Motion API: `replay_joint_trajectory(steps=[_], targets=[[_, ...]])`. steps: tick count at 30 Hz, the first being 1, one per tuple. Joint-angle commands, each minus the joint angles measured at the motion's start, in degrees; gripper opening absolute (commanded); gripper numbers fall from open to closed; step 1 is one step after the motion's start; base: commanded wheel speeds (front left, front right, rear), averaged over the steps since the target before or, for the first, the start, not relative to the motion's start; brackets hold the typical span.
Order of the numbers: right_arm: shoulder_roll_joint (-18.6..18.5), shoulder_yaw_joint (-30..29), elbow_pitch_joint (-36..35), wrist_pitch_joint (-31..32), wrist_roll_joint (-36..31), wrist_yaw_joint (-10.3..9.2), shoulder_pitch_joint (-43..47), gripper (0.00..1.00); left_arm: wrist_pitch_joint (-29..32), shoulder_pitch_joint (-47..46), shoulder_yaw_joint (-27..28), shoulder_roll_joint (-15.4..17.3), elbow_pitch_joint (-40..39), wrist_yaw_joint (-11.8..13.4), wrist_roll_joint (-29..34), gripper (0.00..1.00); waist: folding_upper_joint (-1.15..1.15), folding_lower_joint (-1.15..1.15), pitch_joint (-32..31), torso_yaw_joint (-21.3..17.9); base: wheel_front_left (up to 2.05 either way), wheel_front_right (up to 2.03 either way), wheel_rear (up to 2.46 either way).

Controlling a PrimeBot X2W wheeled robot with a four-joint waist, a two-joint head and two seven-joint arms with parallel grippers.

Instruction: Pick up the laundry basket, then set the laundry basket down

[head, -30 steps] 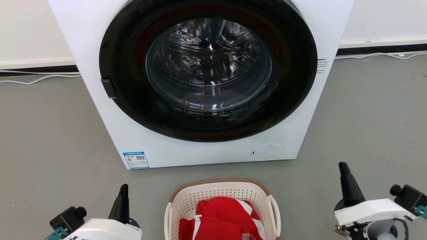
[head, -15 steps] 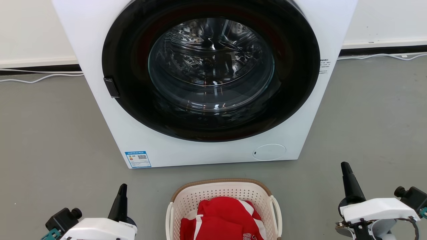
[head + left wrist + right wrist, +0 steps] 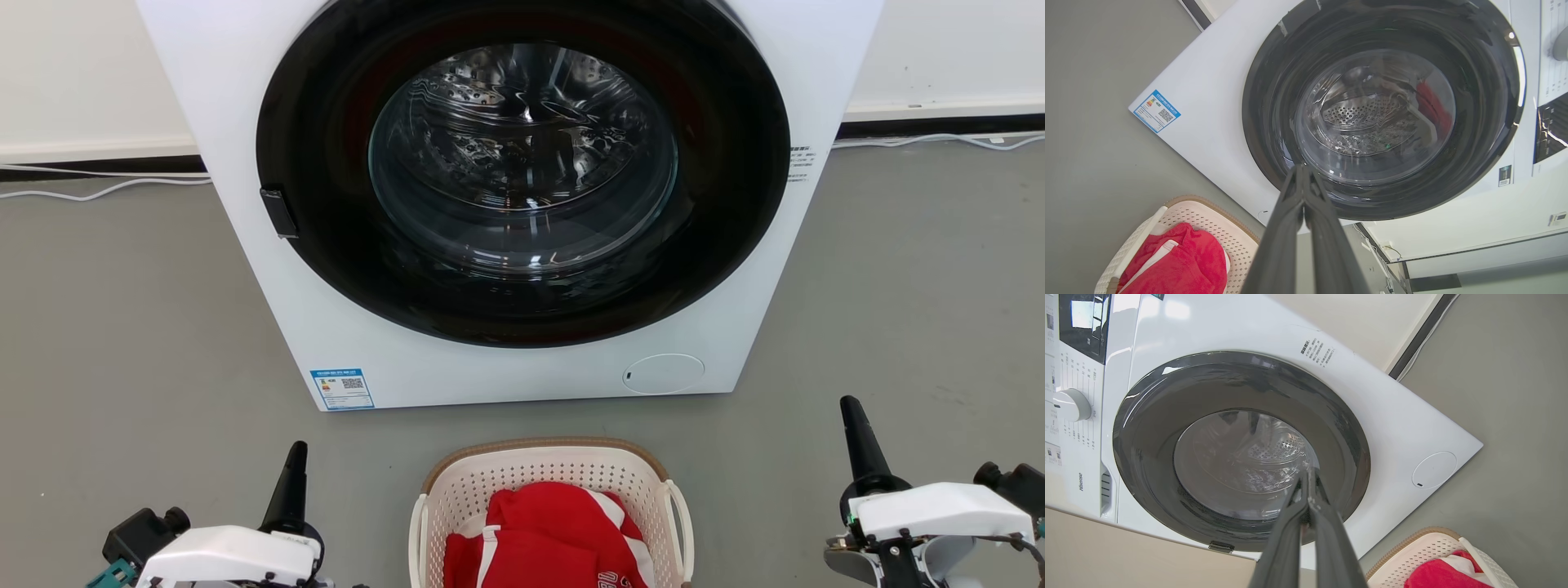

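Note:
The laundry basket (image 3: 539, 474) stands on the grey floor at the bottom centre of the head view, cream-white and perforated with a brown rim, holding red and white clothing (image 3: 547, 531). Its white loop handles show on both sides. My left gripper (image 3: 292, 474) is shut and empty, well to the basket's left. My right gripper (image 3: 853, 425) is shut and empty, off to the basket's right. The basket (image 3: 1208, 220) lies at the lower left of the left wrist view beside the shut left gripper (image 3: 1300, 171). The basket (image 3: 1421, 555) sits at the lower right of the right wrist view, next to the shut right gripper (image 3: 1308, 475).
A white front-loading washing machine (image 3: 261, 269) with a closed round dark-glass door (image 3: 522, 163) stands right behind the basket. White cables (image 3: 98, 192) run along the wall's base on both sides. Open grey floor (image 3: 122, 343) stretches left and right of the machine.
The head view has drifted a little, shifting the washing machine rightward in the picture. Both grippers sit slightly further out in the frame; they stay shut and empty.

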Motion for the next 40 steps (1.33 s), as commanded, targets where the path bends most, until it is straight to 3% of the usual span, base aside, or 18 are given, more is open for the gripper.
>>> replay_joint_trajectory(steps=[1,28,40], targets=[[-0.16,0.43,-1.75,0.58,1.67,0.00,-1.58,0.00,0.46,-2.86,1.32,0.57,-1.69,-0.68,-1.75,0.00,0.00,0.00,0.00,0.05,0.00,0.00,0.00],[0.96,-1.83,-2.76,5.09,17.08,0.00,-1.36,0.00,5.01,-3.77,3.43,0.78,-1.86,-1.96,-17.71,0.00,0.00,0.00,-0.03,0.97,0.00,0.00,0.00],[1.66,-3.25,-3.39,7.92,26.79,0.00,-1.23,0.00,7.87,-4.35,4.75,0.90,-1.97,-2.77,-27.76,0.00,0.00,0.00,-0.04,1.55,0.00,0.00,0.00]])
